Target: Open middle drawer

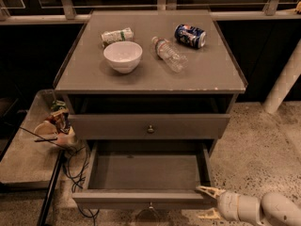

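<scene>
At the lower right, the tool (207, 202) has 2 cream, pointed fingers (207, 190) on a white, rounded, segmented arm (278, 211).

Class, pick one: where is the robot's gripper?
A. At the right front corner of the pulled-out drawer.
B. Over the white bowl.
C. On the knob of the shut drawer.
A: the gripper sits low at the right front corner of the pulled-out middle drawer, fingers spread.
</scene>
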Robot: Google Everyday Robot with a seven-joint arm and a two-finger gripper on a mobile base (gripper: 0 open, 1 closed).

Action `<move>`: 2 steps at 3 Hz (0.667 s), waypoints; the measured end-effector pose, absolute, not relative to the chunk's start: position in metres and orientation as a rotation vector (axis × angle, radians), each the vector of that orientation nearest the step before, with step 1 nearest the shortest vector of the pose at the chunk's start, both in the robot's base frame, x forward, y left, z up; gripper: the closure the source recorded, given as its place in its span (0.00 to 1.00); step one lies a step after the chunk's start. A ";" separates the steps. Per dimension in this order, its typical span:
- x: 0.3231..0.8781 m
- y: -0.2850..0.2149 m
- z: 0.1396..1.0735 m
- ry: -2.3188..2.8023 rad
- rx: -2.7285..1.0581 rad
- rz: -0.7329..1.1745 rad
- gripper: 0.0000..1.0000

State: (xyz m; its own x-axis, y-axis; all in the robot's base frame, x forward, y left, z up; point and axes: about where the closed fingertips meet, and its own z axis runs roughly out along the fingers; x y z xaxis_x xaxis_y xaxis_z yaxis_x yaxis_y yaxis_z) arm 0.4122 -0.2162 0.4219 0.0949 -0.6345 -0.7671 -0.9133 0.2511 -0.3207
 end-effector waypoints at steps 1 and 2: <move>0.412 -0.216 0.422 1.621 -1.466 0.389 0.00; 0.412 -0.216 0.422 1.621 -1.466 0.389 0.00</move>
